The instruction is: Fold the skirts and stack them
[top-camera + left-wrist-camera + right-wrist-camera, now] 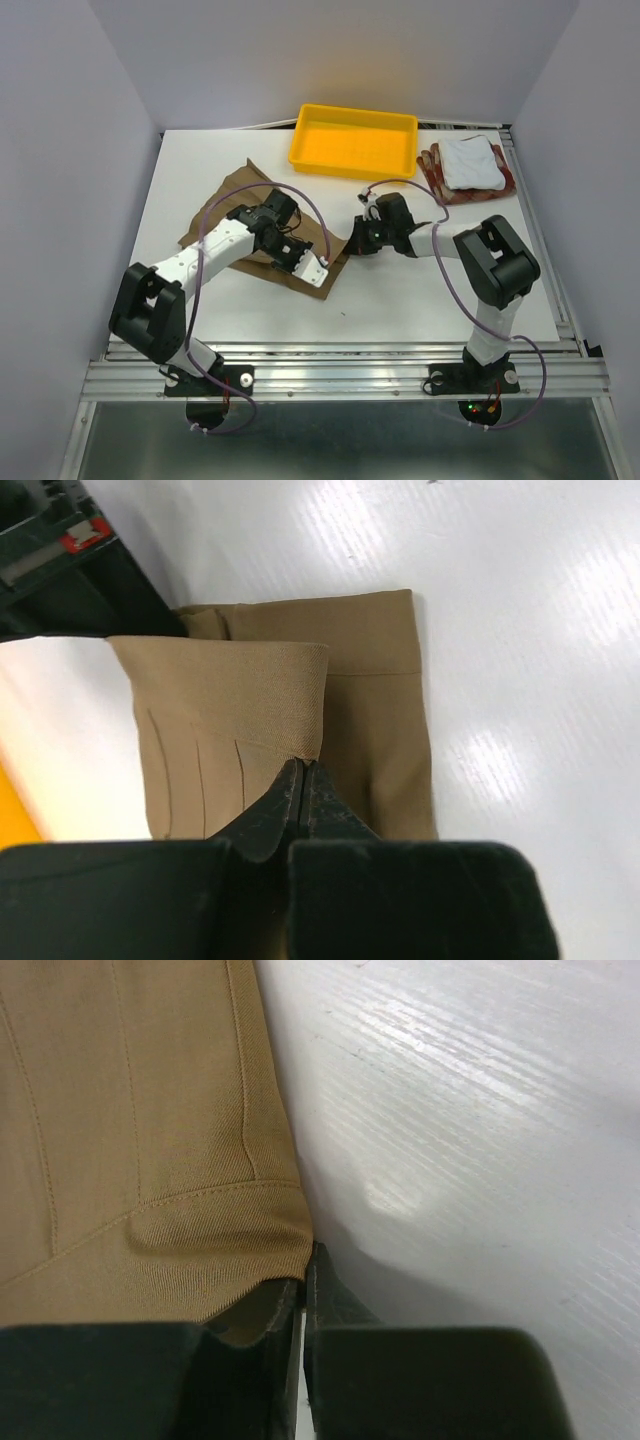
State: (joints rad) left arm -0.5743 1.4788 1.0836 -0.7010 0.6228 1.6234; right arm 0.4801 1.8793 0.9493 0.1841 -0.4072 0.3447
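White table [400, 300], matte, with soft glare patches. Pale lavender-grey walls [60, 150] on three sides. Aluminium rail frame [350, 375] along near edge.

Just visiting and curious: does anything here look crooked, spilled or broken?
Nothing spilled or broken. The tan skirt lies slanted, one flap turned over, pinched by the left gripper and the right gripper. The white skirt sits tidily on the checked skirt.

No readable text, labels or numbers anywhere.
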